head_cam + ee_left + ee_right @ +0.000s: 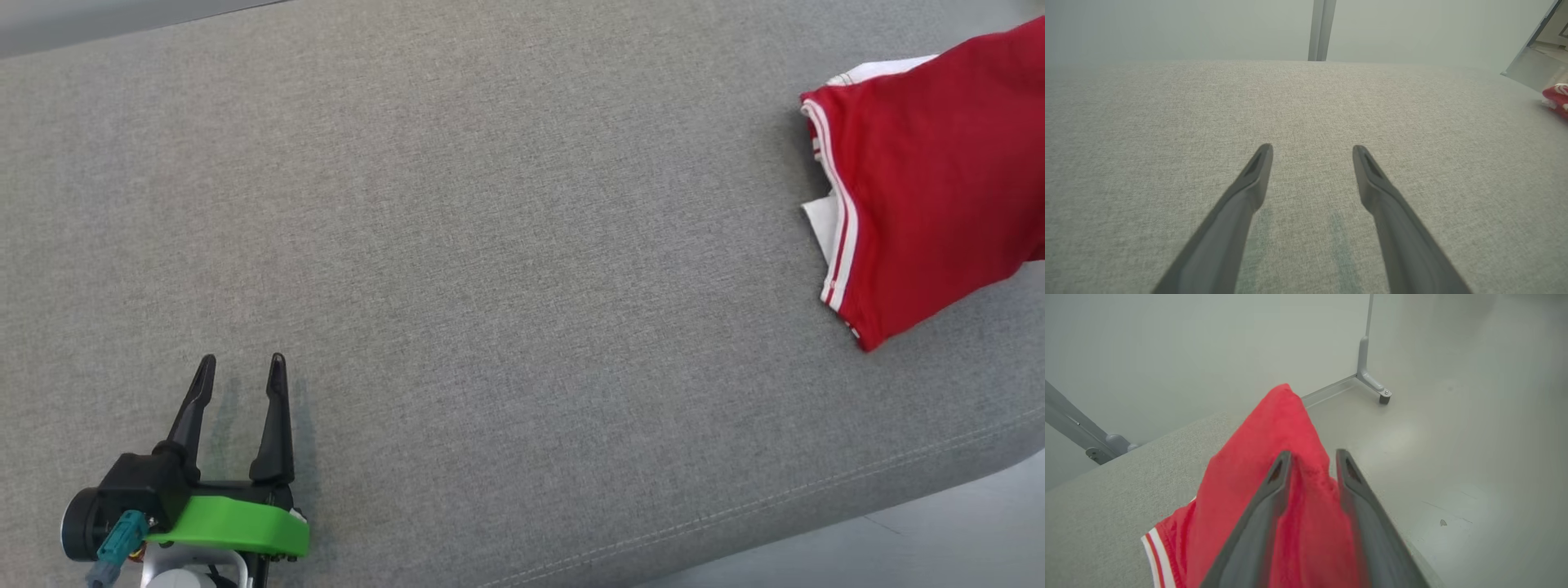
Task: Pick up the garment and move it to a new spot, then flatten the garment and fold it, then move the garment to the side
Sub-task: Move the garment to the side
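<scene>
The garment (pixel 931 180) is red with white stripes along its hem, folded, at the right end of the grey cushioned surface (pixel 506 269). A small part of the garment (pixel 1555 100) shows at the right edge of the left wrist view. In the right wrist view my right gripper (pixel 1312 457) is opening on the garment (pixel 1257 465), red cloth bunched between its two fingers and lifted off the surface. My left gripper (pixel 242 363) rests at the lower left, open, with nothing between its fingers (pixel 1257 175).
The grey surface's front edge (pixel 816 506) runs along the lower right, with pale floor (pixel 939 539) beyond. A grey panel foot (pixel 1382 394) stands on the floor past the garment. A grey frame bracket (pixel 1098 451) sits behind the surface's far edge.
</scene>
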